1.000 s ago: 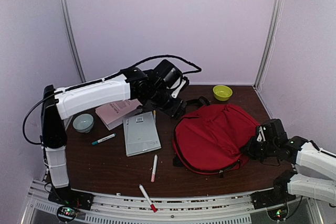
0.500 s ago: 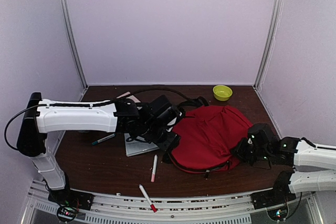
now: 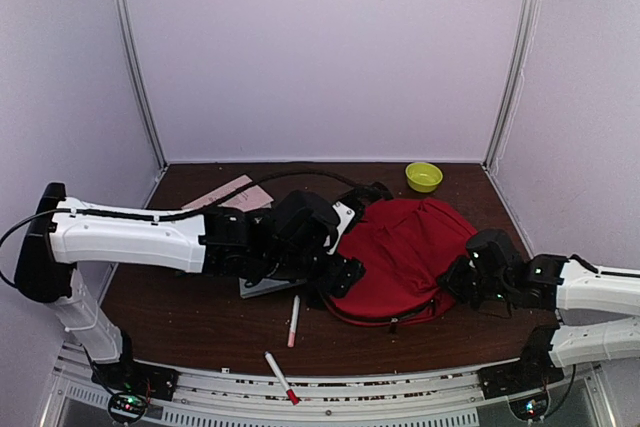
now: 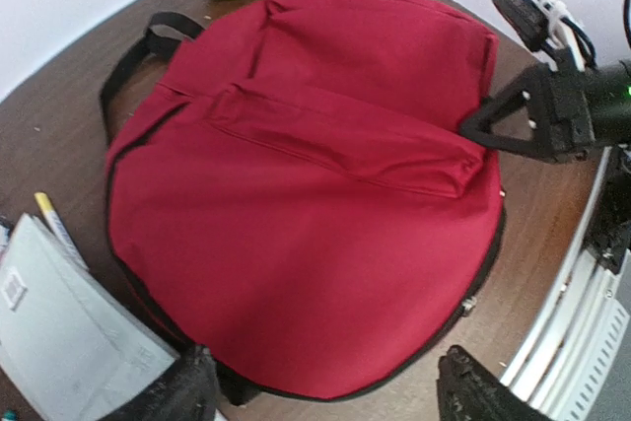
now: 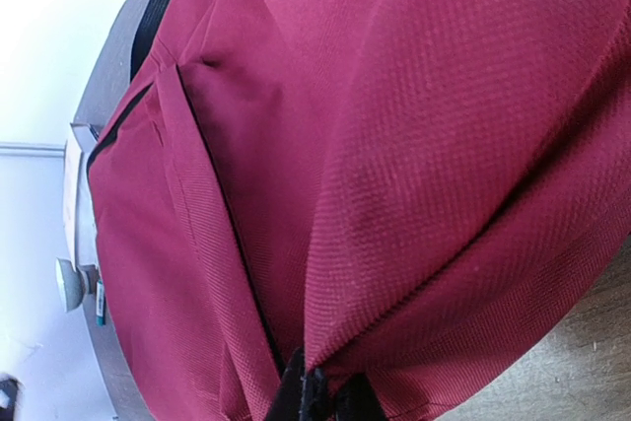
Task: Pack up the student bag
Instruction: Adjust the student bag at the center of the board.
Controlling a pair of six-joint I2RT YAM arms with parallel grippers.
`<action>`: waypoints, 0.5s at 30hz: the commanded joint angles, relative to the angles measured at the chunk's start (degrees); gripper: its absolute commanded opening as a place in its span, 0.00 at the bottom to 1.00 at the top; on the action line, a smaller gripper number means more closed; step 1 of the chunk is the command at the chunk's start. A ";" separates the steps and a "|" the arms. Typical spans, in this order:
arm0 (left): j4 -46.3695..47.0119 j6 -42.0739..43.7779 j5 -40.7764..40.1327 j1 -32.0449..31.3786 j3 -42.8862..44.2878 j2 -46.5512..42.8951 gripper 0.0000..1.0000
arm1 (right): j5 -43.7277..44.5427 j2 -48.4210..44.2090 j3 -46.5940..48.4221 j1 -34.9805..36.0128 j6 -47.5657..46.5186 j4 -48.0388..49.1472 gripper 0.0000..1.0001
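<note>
The student bag (image 3: pixel 405 252) lies flat on the brown table, a large red backpack with black straps (image 3: pixel 365 193) at its far-left corner. In the left wrist view the bag (image 4: pixel 306 175) fills most of the frame. My left gripper (image 3: pixel 341 273) hovers at its left edge. The left gripper (image 4: pixel 325 396) is open, its two black fingers (image 4: pixel 182 391) set wide on either side of the bag's rim. My right gripper (image 3: pixel 456 280) is shut on a fold of the bag's fabric at the right edge. The right gripper (image 5: pixel 315 396) is seen close up pinching red cloth (image 5: pixel 414 145).
A yellow-green bowl (image 3: pixel 423 176) stands at the back right. A pink book (image 3: pixel 228 195) and a grey notebook (image 4: pixel 59 332) lie left of the bag, partly under my left arm. Two red-tipped markers (image 3: pixel 294 320) (image 3: pixel 280 377) lie near the front edge. A yellow marker (image 4: pixel 54 224) lies by the notebook.
My left arm has swung toward the table's front, to the bag's left edge, covering the notebook, and its jaws have widened. The right gripper has drawn the bag's edge a little leftward.
</note>
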 commanded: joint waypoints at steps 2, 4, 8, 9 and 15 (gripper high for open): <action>5.86 -5.64 8.22 -2.82 -2.64 2.66 0.69 | 3.12 -0.32 3.51 1.62 4.10 2.67 0.00; 7.02 -6.32 10.06 -3.09 -3.47 3.27 0.67 | 3.18 0.50 5.12 2.25 4.26 3.00 0.00; 4.87 -9.03 10.06 -2.92 -3.09 5.86 0.64 | 4.46 1.76 8.25 3.02 2.99 -0.01 0.00; 3.62 -10.07 9.75 -2.67 -2.76 6.86 0.63 | 4.93 1.59 8.26 3.05 2.94 -0.95 0.00; -1.95 -9.79 11.67 -1.84 1.64 13.98 0.61 | 7.25 -2.74 3.38 3.01 4.00 -3.32 0.00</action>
